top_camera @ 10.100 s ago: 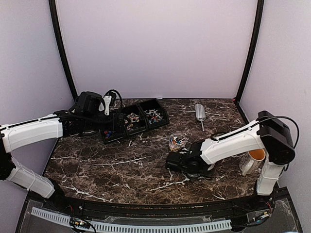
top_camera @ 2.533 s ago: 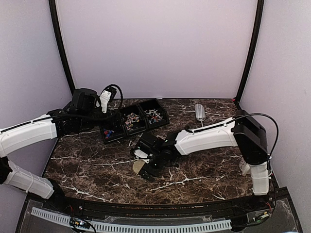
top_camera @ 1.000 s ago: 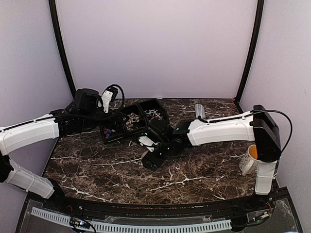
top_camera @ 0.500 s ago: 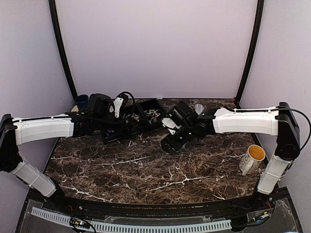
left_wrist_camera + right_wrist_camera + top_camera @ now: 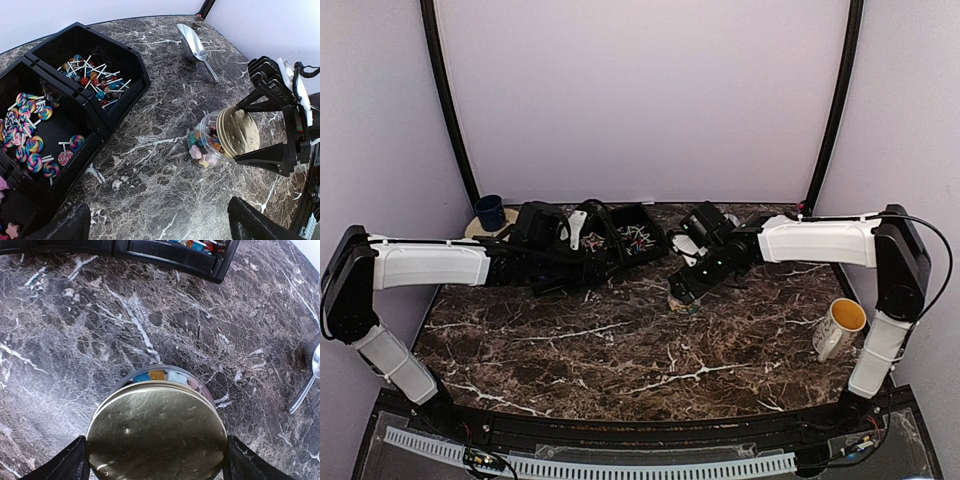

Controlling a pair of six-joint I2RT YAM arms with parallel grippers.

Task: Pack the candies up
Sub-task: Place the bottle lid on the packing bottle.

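Note:
The candies [image 5: 202,150] are small blue, pink, yellow and green sweets in a clear jar [image 5: 199,134] on the marble table. In the right wrist view the candies [image 5: 157,375] show at the jar's far rim [image 5: 131,377]. My right gripper [image 5: 156,460] is shut on a round tan lid [image 5: 156,432], one finger on each side. The lid [image 5: 239,131] is tilted over the jar's mouth, covering most of it. My left gripper [image 5: 162,230] is open over bare table left of the jar and holds nothing. From above, the right gripper [image 5: 682,290] is over the jar.
Black bins [image 5: 117,102] left of the jar hold stick lollipops [image 5: 92,77] and swirl lollipops [image 5: 32,137]. A metal scoop [image 5: 194,46] lies behind the jar. A yellow-lined mug [image 5: 840,325] stands at the right, a blue cup [image 5: 490,212] at the back left.
My right arm has carried the lid from mid-table back and right, to above the jar. My left arm has swung right over the bins, its gripper still open.

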